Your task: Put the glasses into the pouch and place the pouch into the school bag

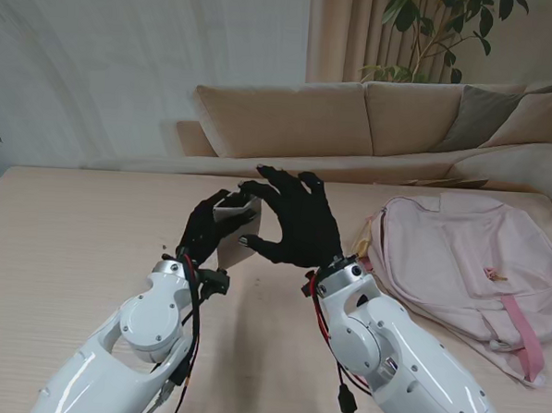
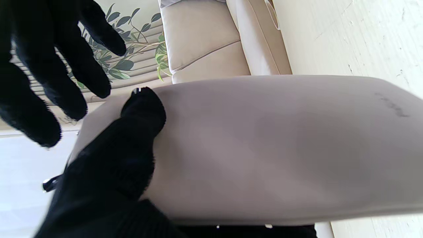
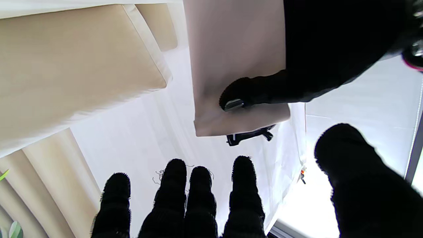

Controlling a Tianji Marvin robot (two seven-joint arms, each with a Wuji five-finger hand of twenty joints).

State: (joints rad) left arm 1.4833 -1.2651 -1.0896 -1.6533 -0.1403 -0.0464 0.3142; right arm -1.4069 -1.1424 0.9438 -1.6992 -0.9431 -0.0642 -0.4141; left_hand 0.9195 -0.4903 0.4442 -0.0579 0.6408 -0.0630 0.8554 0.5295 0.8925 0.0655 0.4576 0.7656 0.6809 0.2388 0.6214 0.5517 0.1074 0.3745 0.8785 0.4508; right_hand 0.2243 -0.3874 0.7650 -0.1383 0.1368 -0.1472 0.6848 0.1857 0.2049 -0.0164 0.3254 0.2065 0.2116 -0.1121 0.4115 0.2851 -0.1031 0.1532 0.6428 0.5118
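My right hand (image 1: 298, 222) is hovering open, hiding part of the pouch (image 1: 237, 244); my left hand (image 1: 210, 229) is gripping it upright, school bag (image 1: 458, 262) lying right.

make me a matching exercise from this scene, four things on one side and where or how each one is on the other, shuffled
Things:
1. pouch
2. school bag
3. right hand
4. left hand

States:
A. lying flat on the table, on the right side
B. open, fingers spread, holding nothing
C. shut on the pouch
D. held up off the table between the two hands

Pairs: 1-D, 2-A, 3-B, 4-C
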